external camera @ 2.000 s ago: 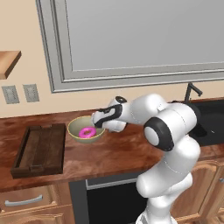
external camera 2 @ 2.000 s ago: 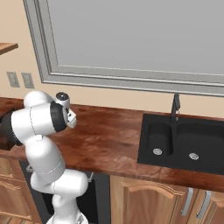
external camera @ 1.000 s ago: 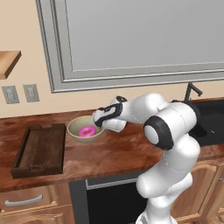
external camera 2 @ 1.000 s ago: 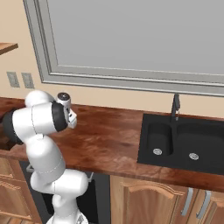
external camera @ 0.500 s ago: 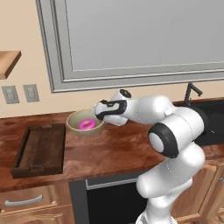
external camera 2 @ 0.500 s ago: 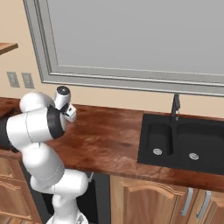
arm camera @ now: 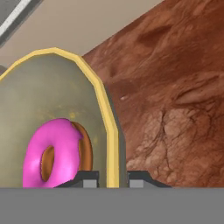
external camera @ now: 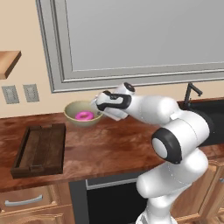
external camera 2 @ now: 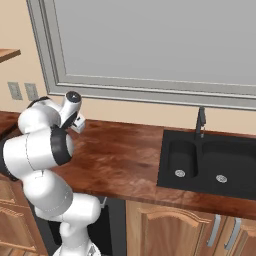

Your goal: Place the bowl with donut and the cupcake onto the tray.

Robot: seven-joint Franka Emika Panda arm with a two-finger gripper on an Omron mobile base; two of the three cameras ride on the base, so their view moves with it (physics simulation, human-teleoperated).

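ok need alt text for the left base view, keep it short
A white robot arm's pincer grips the rim of a pale bowl holding a pink donut, lifted above a dark wood counter. A brown slatted tray sits to the left, below a large grey-framed window.

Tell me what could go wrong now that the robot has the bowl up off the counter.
The gripper pinches only the bowl rim, so the bowl could tip or slip out. The donut lies loose inside and might slide out on the way. The tray is barely wider than the bowl, so it could land on the tray's raised side.
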